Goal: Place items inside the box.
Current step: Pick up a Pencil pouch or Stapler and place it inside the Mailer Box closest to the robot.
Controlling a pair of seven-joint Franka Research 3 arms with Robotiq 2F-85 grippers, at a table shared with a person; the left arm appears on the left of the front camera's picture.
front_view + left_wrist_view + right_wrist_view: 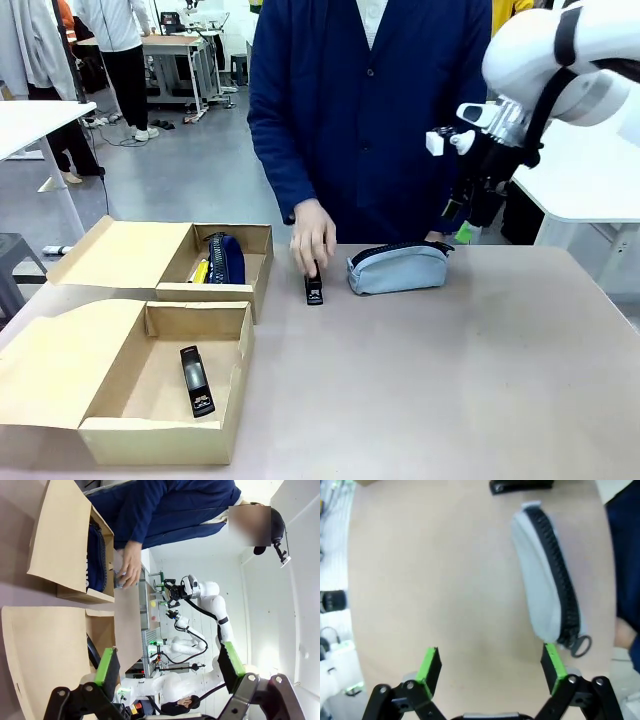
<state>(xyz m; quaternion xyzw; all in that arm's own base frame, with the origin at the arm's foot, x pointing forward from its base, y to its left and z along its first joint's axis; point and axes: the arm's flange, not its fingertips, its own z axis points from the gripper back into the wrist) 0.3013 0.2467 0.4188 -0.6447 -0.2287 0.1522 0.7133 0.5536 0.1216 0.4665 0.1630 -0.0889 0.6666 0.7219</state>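
Right gripper point(490, 662) stood with its jaws spread wide and nothing between them, pointing down at the table point(435, 580). Bare tabletop lay directly ahead of the gap, leaving open room there. The grey-blue zip pouch point(545, 575) lay ahead of one pad point(552, 662), off to the side of the gap and not within it. Its zip pull ring point(580, 645) came close to that pad, but whether they touched could not be told. Beyond the pouch's far end lay a black stapler point(520, 486), cut off by the top edge of the right wrist view. In the front view the same gripper hung above the pouch's end nearest the table's far edge. Its fingertips were hard to make out there against the person's dark coat. The person's hand point(312, 240) rested on that stapler, just past the pouch's other end.

Left gripper point(170, 665) was likewise spread and held nothing. Ahead of it stood two open cardboard boxes. The near box point(160, 440) held a second black stapler point(196, 380). The far box point(262, 262) held the navy zip pouch point(225, 258) and a yellow utility knife point(201, 270), which was largely hidden by the box wall. The pouch's lettering could not be read.
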